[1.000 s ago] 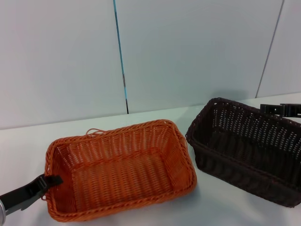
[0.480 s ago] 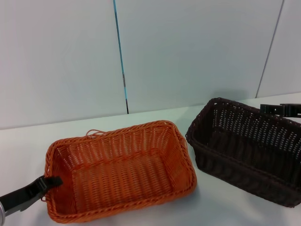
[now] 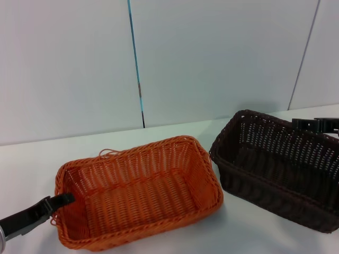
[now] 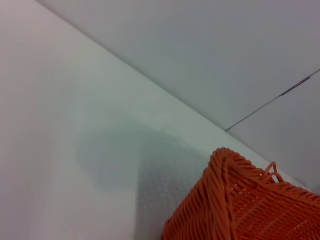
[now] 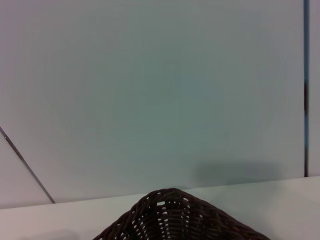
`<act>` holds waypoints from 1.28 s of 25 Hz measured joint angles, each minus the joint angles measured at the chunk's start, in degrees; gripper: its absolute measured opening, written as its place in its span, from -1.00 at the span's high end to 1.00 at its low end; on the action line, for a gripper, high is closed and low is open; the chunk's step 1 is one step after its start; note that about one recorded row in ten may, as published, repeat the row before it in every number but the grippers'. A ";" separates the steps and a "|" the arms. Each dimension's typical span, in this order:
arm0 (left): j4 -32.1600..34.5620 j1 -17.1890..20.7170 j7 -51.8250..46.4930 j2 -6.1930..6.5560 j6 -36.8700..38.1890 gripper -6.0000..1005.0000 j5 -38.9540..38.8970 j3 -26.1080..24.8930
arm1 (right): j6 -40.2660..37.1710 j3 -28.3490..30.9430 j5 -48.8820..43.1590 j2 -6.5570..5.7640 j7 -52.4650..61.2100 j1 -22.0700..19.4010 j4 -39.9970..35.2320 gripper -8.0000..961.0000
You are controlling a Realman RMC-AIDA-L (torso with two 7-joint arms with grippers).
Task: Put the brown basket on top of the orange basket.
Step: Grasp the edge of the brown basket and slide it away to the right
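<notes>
The orange basket (image 3: 159,143) stands on the white table, left of centre in the head view. A loose strand (image 3: 106,152) sticks up at its far rim. My left gripper (image 3: 62,200) comes in from the lower left and is shut on the basket's left rim. The left wrist view shows a corner of the orange basket (image 4: 235,200). The brown basket (image 3: 265,196) stands to the right, close to the orange one but apart from it. My right gripper (image 3: 316,125) is at the brown basket's far right rim. The right wrist view shows the brown rim (image 5: 175,217) close below.
The white table (image 3: 249,233) ends at a pale panelled wall just behind the baskets. The wall has a dark vertical seam (image 3: 139,90). There is bare table in front of both baskets and to the far left.
My left gripper has moved a little to the right, and the orange basket has shifted right with it, nearer the brown basket. The brown basket and right gripper have hardly moved.
</notes>
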 joint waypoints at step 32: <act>-0.29 -3.19 12.99 0.20 2.46 -0.81 -0.31 -11.00 | -0.79 0.00 0.00 0.00 0.01 0.06 -0.38 -0.65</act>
